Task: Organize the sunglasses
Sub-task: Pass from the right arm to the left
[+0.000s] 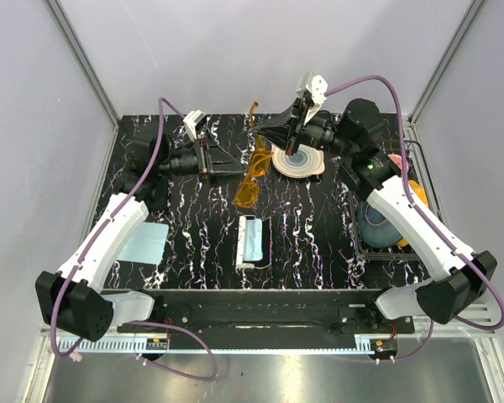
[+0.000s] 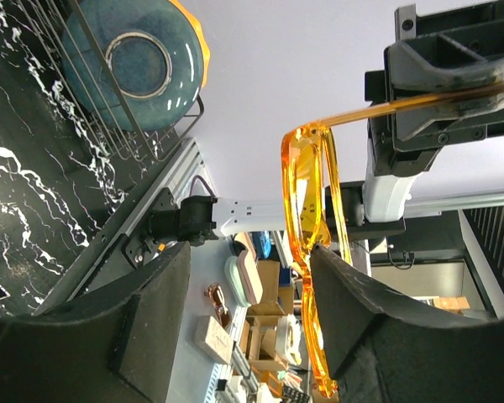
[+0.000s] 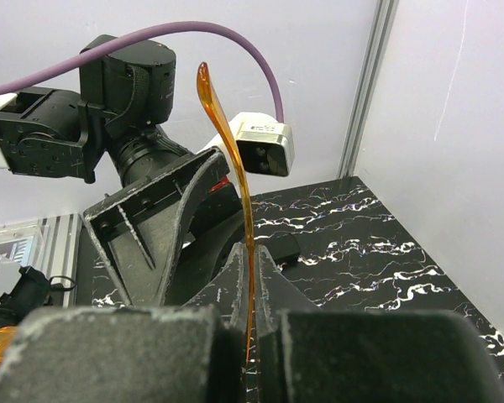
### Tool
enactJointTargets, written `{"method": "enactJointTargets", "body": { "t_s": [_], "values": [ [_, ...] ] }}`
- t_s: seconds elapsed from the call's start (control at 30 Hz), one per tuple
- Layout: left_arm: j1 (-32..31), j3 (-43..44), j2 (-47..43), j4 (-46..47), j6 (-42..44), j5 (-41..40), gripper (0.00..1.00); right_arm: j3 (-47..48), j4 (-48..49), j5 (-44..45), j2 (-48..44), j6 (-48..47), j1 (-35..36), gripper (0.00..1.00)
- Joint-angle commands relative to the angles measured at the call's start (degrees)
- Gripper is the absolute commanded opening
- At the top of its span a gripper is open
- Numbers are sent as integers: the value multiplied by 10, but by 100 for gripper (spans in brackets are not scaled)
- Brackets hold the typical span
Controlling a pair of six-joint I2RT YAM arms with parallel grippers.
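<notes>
The amber sunglasses [image 1: 250, 183] hang above the black marbled table [image 1: 319, 243] near its back middle. My right gripper [image 1: 267, 126] is shut on one thin temple arm [image 3: 235, 159], which sticks up from between the closed fingertips [image 3: 265, 269]. My left gripper [image 1: 238, 164] is level with the front frame. In the left wrist view its jaws stand apart, and the orange frame [image 2: 302, 193] lies against the inner face of the right finger [image 2: 361, 302]. The other finger [image 2: 151, 311] is clear of it. The right gripper [image 2: 445, 101] shows there clamping the temple arm.
A white oblong box with a blue lining [image 1: 254, 242] lies at the table's middle front. A light blue cloth [image 1: 143, 243] lies at the left. A round plate [image 1: 299, 162] sits under the right wrist. A wire rack with a blue bowl [image 1: 376, 223] stands on the right.
</notes>
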Motion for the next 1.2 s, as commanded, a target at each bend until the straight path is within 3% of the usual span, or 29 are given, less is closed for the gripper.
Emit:
{"method": "enactJointTargets", "body": {
  "t_s": [0.0,0.2,0.37,0.67,0.93,1.17],
  "values": [
    [-19,13,-1,42,-20,13,60,1,37,12,-13,-5,6,0],
    [-29,12,7,62,-40,19,52,0,37,13,-12,-8,7,0],
    [-32,9,10,95,-61,25,38,-1,34,13,-12,-8,8,0],
    [-48,6,16,141,-88,54,44,-6,37,18,-11,-7,10,0],
    [-49,-2,17,141,-87,54,17,-5,32,19,-12,-8,11,0],
    [-49,4,26,137,-82,53,1,-7,22,29,-17,-3,11,0]
  ]
}}
